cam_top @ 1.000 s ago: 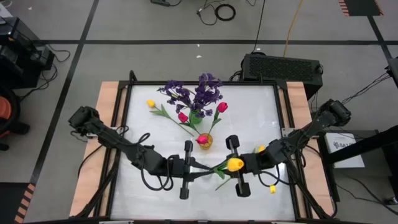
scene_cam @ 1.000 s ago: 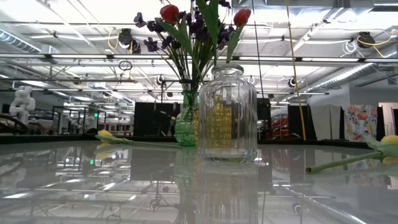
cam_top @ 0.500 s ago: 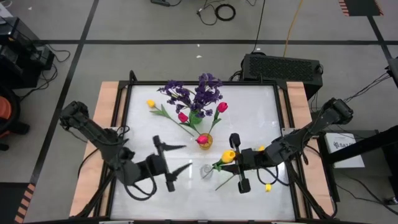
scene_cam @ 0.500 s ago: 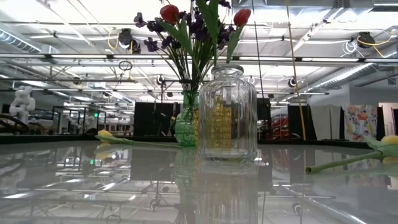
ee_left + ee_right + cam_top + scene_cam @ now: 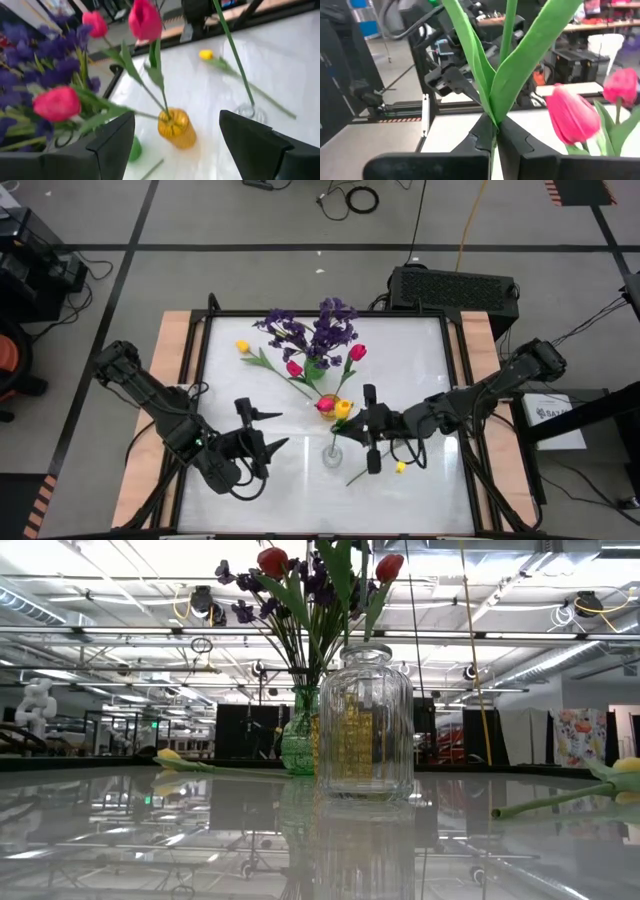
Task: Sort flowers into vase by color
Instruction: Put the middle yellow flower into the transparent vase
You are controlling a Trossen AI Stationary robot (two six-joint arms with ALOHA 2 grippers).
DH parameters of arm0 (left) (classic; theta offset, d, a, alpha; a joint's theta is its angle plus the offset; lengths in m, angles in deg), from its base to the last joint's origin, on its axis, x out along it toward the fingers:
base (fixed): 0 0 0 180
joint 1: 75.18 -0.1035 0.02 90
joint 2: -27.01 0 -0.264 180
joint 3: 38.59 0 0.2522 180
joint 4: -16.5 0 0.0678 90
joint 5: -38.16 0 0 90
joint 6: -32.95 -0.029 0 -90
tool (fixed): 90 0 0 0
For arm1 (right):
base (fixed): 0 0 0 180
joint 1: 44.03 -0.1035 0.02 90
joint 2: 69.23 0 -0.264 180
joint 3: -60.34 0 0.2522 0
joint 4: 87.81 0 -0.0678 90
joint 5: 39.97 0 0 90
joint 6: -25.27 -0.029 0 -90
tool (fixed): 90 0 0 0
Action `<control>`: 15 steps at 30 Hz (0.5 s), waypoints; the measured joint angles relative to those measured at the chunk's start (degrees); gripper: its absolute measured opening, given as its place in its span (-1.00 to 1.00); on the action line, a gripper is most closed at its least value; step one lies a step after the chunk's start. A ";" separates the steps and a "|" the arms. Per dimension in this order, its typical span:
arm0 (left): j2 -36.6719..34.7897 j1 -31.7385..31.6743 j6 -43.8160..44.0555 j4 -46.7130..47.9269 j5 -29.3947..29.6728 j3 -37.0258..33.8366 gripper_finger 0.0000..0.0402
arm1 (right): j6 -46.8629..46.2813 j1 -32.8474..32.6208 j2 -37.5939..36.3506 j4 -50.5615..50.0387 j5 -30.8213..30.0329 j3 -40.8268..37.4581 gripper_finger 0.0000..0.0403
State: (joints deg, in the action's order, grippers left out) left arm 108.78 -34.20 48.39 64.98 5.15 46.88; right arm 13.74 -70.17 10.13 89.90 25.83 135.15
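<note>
Overhead, the right gripper clamps a yellow tulip above the clear vase; the left gripper stands wide and empty. Low down, that clear vase is unfilled and a yellow flower lies on the counter. The right wrist view shows the pinched stem close up.

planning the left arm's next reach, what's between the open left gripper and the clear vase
In the high view, only bare white tabletop lies between the open left gripper and the clear vase; the right gripper, beyond the vase, holds a yellow tulip.
</note>
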 joint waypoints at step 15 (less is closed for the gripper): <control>0.00 0.00 3.33 3.94 -0.17 0.00 0.48 | -5.24 1.07 0.04 1.58 -5.82 -3.77 -0.98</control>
State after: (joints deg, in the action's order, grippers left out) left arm 108.78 -34.20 51.72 68.92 4.98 46.88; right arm 8.50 -69.11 10.17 91.49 20.01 131.38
